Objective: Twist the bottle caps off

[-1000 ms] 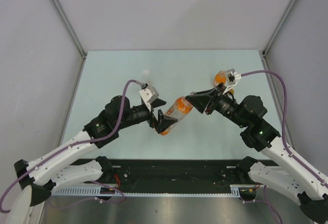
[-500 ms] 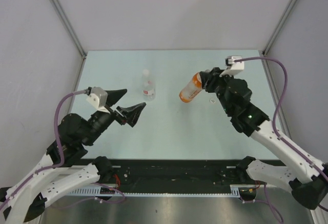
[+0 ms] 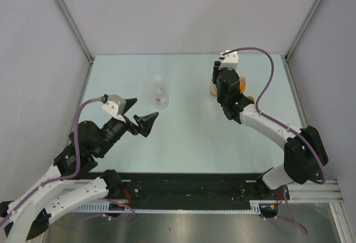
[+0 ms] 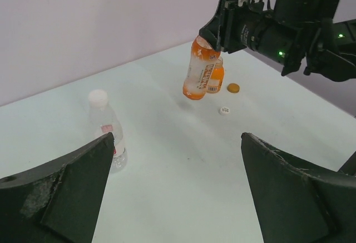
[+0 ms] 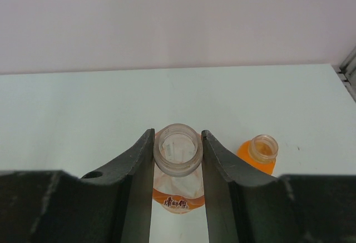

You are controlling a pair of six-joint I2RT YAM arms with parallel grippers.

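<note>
Gripping tall uncapped orange-drink plastic bottle (image 4: 199, 73) by its neck, right jaws hold it over back-right worktop (image 3: 183, 137); left jaws wide, empty. Three bottles: squat orange bottle (image 5: 257, 153) uncapped, clear bottle (image 4: 107, 129) capped. Two loose caps: orange cap (image 4: 233, 88), white cap (image 4: 225, 110).

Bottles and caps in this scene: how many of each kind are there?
Bottles: 3 (clear bottle, tall orange bottle, squat orange bottle)
Caps: 3 (screwed-on white cap, loose white cap, loose orange cap)
Total: 6

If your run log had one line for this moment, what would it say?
right gripper: shut on tall orange bottle, uncapped | left gripper: open, empty | squat orange bottle: uncapped | clear bottle: capped | orange cap, white cap: on table
</note>
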